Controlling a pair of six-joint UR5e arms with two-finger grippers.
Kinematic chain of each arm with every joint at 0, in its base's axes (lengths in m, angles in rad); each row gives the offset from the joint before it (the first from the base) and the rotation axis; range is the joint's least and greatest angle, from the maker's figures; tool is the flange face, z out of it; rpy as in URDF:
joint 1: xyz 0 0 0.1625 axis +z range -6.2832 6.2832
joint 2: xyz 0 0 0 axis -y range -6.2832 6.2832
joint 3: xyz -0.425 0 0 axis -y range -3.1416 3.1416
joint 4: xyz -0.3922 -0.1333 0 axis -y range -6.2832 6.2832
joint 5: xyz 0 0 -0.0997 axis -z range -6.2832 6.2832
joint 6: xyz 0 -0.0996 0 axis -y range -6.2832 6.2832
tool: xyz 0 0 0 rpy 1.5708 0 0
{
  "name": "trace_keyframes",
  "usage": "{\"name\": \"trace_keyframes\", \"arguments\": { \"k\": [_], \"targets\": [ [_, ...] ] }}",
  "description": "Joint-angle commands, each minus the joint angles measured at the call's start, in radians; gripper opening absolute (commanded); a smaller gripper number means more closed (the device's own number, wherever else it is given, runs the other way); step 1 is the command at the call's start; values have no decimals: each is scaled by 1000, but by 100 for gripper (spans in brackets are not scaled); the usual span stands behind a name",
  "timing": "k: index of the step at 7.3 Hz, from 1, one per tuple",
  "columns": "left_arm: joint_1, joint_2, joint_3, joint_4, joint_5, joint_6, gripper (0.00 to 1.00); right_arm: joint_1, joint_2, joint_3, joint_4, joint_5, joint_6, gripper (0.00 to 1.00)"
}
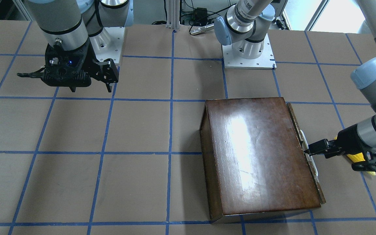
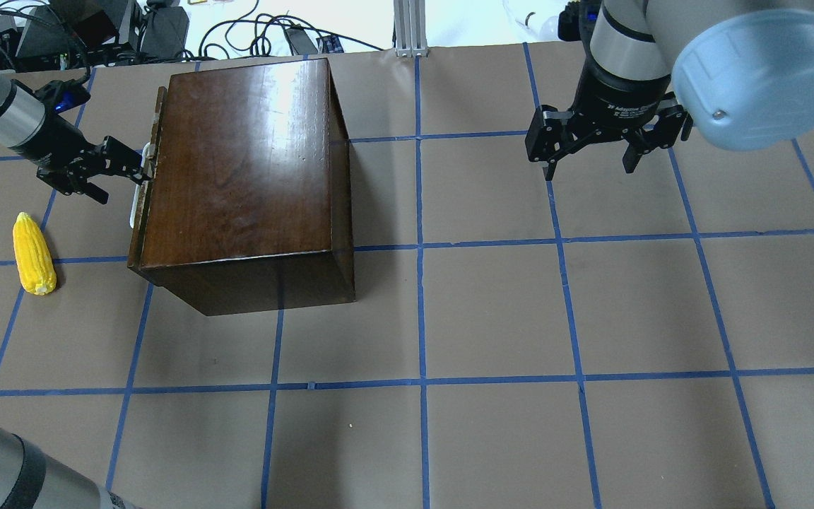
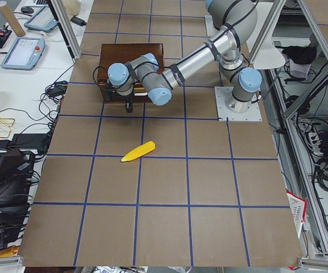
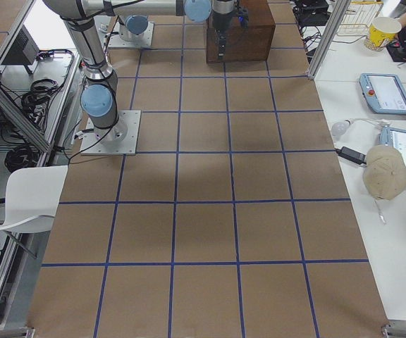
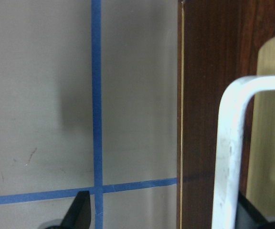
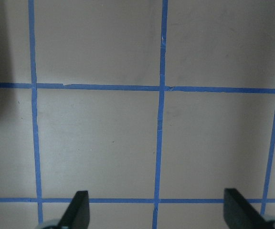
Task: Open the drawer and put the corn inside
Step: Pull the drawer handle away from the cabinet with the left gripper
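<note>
We judge the step in hand to be taking hold of the drawer's pull. The left gripper (image 2: 137,166) is at 9 o'clock of the dark box (image 2: 237,162), right at the white handle (image 2: 138,189) on the drawer (image 2: 147,185) front. In the left wrist view its fingers (image 5: 80,212) stand apart, released. The handle bar shows between them, much nearer one finger than the other. The drawer looks shut, or barely cracked.

To do this well, we would first centre the bar between the fingers so neither pad catches it early. We would then close firmly and pull straight out toward 9 o'clock, square to the front panel. A slanted pull could jam the tray or drag the whole box across the worktop (image 2: 492,311), since nothing holds the box. The corn (image 2: 34,254) lies on the worktop at about 8 o'clock of the box, near the pull path. We would therefore draw slowly and watch that the front panel does not nudge it.

The right gripper (image 2: 587,152) hangs well apart at 3 o'clock of the box. Its fingers are spread and hold nothing.

By our count there is one box, one drawer with one handle, one corn cob, and two grippers.
</note>
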Motion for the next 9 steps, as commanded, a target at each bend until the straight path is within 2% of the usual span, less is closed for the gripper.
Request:
{"name": "trace_keyframes", "arguments": {
  "k": [1, 9],
  "targets": [
    [28, -1, 0, -1, 0, 0, 100, 0, 0, 0, 0, 0, 0, 100],
    [111, -3, 1, 0, 4, 84, 100, 0, 0, 0, 0, 0, 0, 100]
  ]
}}
